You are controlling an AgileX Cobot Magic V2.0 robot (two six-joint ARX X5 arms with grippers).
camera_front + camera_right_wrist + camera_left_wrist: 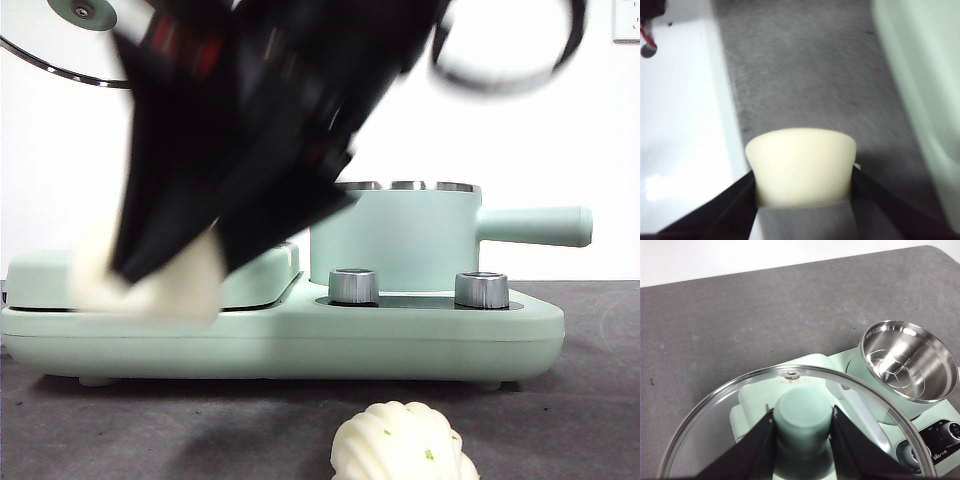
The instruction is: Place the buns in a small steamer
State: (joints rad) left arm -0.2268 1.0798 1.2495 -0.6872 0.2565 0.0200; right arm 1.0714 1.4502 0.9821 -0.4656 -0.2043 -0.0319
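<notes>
My right gripper (802, 192) is shut on the smooth cream-white bun (801, 167). In the front view it holds that bun (150, 280) in the air in front of the flat griddle, at the left. The ridged shell-shaped bun (405, 445) with green flecks lies on the table at the front. The small mint-green steamer (400, 235) stands open at the back right, its steel bowl (902, 365) empty. My left gripper (802, 432) is shut on the green knob (804, 415) of the glass lid (740, 410) and holds it up high, seen in the front view at the top left (60, 45).
The steamer sits on a mint-green base (280, 335) with two steel dials (353, 286) and a flat hinged griddle (260, 275) on its left half. The steamer's straight handle (535, 225) points right. The table top is dark grey (740, 325).
</notes>
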